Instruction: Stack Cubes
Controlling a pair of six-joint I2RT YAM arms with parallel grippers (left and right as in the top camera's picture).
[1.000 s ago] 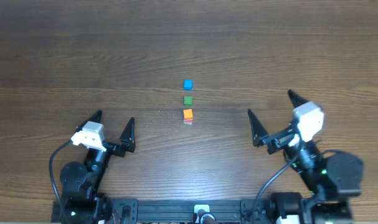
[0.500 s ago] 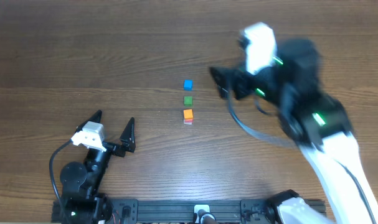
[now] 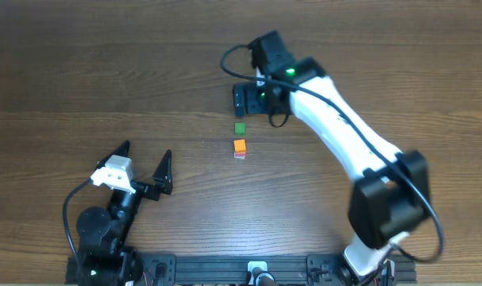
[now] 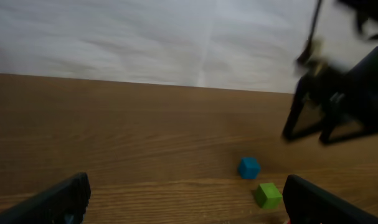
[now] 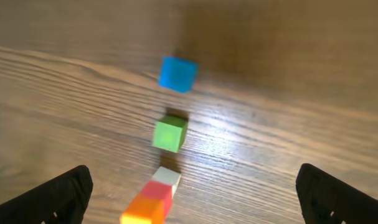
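Three small cubes lie in a line at mid-table. The blue cube (image 5: 177, 73) (image 4: 249, 167) is farthest back and the green cube (image 3: 240, 128) (image 5: 170, 134) (image 4: 268, 195) is in the middle. Nearest is the orange cube (image 3: 239, 145) (image 5: 142, 208), with red and white showing under it. My right gripper (image 3: 251, 99) (image 5: 193, 171) hangs open above the far end of the line, hiding the blue cube from above. It also appears in the left wrist view (image 4: 326, 118). My left gripper (image 3: 141, 167) (image 4: 185, 180) is open and holds nothing, raised at the front left, well away from the cubes.
The wooden table (image 3: 106, 71) stretches bare around the cubes. The right arm's white link (image 3: 344, 143) crosses diagonally from the front right toward the cube line. A pale wall (image 4: 145, 37) stands behind the table.
The right arm swung from its folded place at the front right down and leftward, ending over the blue cube. The cubes and the left arm stayed put.
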